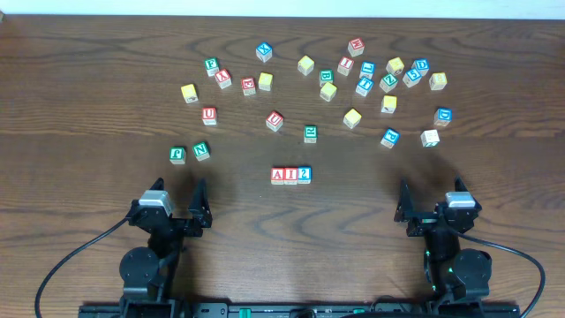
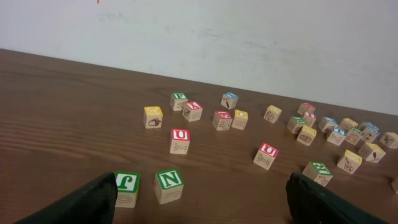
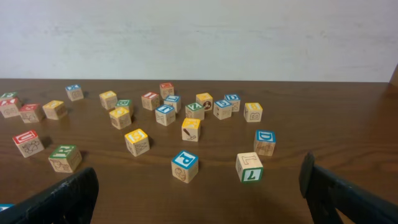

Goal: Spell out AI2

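— Wooden cubes printed red "A" [image 1: 278, 175], red "I" [image 1: 290, 175] and blue "2" [image 1: 304, 174]: where are they placed?
— Side by side in one row on the dark brown wooden tabletop [image 1: 88, 177]. Well back from it, the left pincer [image 2: 202, 183] and right pincer [image 3: 198, 169] are held spread apart.

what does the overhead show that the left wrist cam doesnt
Only the overhead: the row of A, I and 2, side by side in the near middle of the table, and the right gripper, open and empty.

Only the left wrist: the drawings on the blocks' side faces, seen from low down.

Both: the green J and green N close to the left gripper, which is open and empty, the two red U blocks, and part of the scattered blocks beyond.
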`<state>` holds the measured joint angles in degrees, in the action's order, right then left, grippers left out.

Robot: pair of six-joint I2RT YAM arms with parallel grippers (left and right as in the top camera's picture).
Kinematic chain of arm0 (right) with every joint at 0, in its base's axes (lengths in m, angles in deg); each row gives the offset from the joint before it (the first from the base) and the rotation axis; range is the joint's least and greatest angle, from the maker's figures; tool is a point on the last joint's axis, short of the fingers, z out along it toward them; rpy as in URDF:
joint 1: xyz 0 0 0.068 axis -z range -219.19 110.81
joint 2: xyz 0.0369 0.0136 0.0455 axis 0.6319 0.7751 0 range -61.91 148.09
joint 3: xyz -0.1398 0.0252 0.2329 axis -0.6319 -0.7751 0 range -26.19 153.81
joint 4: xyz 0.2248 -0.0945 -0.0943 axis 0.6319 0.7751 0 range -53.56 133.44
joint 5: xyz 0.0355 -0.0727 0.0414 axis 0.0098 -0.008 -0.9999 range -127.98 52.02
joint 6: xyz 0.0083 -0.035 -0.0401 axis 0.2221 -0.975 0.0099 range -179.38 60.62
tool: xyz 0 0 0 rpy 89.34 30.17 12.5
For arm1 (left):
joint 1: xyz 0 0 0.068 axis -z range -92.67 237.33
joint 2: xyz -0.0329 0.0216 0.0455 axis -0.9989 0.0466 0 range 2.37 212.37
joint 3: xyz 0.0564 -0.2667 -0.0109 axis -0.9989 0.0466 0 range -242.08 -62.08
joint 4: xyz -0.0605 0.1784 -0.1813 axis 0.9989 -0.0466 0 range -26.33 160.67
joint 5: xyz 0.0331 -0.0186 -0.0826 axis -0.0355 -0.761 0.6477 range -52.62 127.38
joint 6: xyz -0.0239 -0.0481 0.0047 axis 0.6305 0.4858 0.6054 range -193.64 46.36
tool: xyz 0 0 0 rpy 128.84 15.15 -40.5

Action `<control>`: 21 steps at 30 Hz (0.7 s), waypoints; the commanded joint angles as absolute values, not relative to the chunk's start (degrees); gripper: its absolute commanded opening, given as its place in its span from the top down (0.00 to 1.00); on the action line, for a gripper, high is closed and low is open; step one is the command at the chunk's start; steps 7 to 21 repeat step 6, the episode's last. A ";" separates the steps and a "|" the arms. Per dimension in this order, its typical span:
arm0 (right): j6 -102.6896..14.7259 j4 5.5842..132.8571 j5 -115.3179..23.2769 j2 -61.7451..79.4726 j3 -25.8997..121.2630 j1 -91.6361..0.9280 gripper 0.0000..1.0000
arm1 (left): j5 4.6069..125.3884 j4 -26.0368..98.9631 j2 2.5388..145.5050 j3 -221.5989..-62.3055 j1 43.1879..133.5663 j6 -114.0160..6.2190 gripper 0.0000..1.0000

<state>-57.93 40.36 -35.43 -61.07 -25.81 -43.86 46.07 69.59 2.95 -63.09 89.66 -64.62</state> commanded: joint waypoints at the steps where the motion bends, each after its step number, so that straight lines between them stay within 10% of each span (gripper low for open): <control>1: -58.17 40.56 -35.54 -61.59 -25.88 -43.57 0.01 | 47.25 67.29 2.60 -62.33 89.37 -64.75 0.15; 21: -58.17 40.56 -35.54 -61.59 -25.88 -43.57 0.01 | 47.25 67.27 2.60 -62.33 89.37 -64.75 0.15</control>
